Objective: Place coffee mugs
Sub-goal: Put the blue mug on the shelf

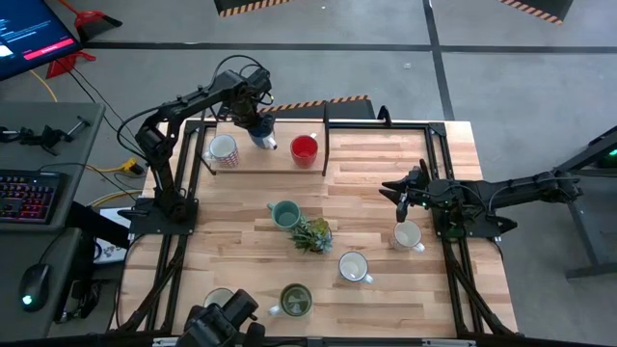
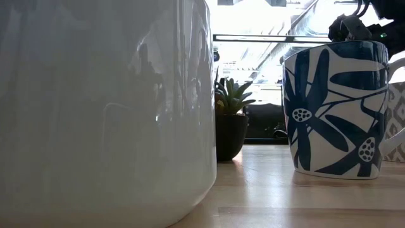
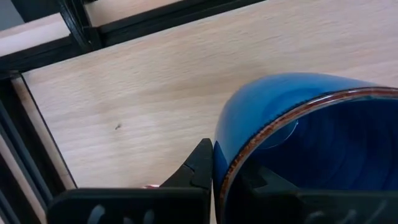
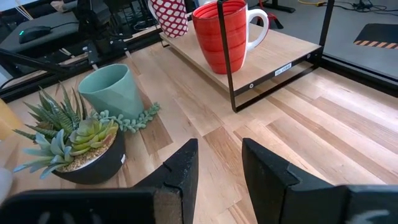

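High view: wooden table (image 1: 386, 173), grey floor; left gripper (image 1: 258, 127) clamped on blue mug (image 1: 263, 136) over shelf (image 1: 270, 159).
Low view: white mug (image 2: 104, 107) blocks most.
Right wrist view: right gripper (image 4: 219, 163) parted, empty; red mug (image 4: 219, 36) on shelf.

The left arm reaches to the tabletop's (image 1: 386, 164) far left, its pincer (image 1: 258, 120) clamped on the rim of a blue mug (image 3: 298, 143). The right arm stretches in from the right side, its pincer (image 4: 217, 165) partly parted and holding nothing.
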Robot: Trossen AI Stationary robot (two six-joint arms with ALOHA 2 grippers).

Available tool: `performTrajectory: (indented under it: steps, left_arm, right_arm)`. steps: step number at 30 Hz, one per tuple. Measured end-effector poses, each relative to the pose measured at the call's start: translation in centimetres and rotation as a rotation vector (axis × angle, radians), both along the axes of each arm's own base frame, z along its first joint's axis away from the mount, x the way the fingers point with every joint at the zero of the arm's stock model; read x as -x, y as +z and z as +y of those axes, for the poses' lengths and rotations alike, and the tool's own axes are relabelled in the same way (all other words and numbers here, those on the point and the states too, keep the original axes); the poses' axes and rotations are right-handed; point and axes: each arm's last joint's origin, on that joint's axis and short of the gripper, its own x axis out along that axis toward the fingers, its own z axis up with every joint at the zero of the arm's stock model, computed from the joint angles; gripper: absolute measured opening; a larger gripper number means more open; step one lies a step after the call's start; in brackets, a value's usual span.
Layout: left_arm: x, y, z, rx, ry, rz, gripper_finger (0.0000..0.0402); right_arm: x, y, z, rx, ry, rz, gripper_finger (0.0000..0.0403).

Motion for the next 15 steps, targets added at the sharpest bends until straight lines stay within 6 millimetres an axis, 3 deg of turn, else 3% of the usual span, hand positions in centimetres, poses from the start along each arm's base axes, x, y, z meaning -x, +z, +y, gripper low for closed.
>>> performTrajectory:
  steps: [15]
  left_arm:
    - [0.04,0.01,0.04,-0.014,0.000,0.015,0.0027]
  right_arm:
    - [0.00,0.00,0.00,0.009,0.005,0.004,0.0103]
